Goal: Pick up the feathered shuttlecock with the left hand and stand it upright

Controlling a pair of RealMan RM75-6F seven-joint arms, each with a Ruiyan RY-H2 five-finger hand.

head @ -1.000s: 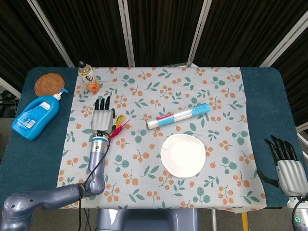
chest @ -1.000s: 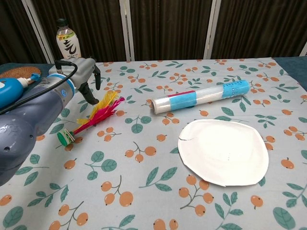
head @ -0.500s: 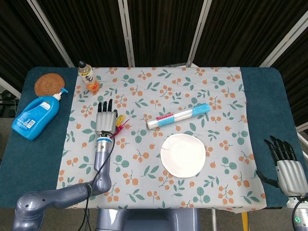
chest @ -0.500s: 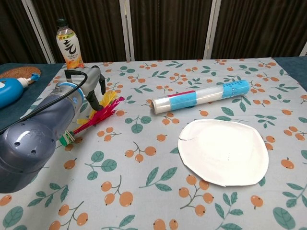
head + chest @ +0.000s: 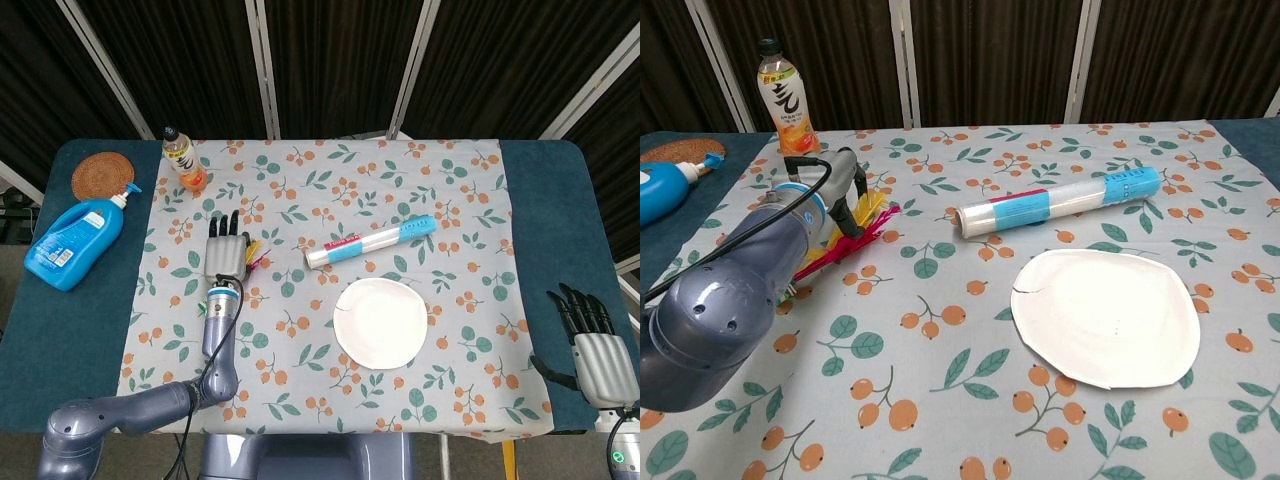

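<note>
Left hand: the left hand (image 5: pixel 226 256) is low over the shuttlecock (image 5: pixel 862 228), palm down, its fingers (image 5: pixel 221 222) stretched out and pointing to the far edge of the counter (image 5: pixel 40 330). I cannot tell if the fingers already touch or hold the feathers, because the hand and arm cover them in both views.
Shuttlecock: it lies on its side on the cloth (image 5: pixel 450 200), in the left part of it. Red and yellow feathers stick out at the right side of the hand. In the chest view the arm hides the base.
Right hand: the right hand (image 5: pixel 592 340) is at the near right corner of the counter, well apart from everything, fingers spread and holding nothing.
Roll: a roll (image 5: pixel 370 241) with blue label lies on its side near the middle of the cloth, to the right of the shuttlecock and apart from it.
Plate: a white plate (image 5: pixel 381 320) lies flat just in front of the roll.
Bottle: a small drink bottle (image 5: pixel 185 160) stands upright at the far left corner of the cloth.
Blue bottle: a blue pump bottle (image 5: pixel 75 238) lies on the bare counter at the left.
Coaster: a round woven coaster (image 5: pixel 102 175) lies just behind the blue bottle.
</note>
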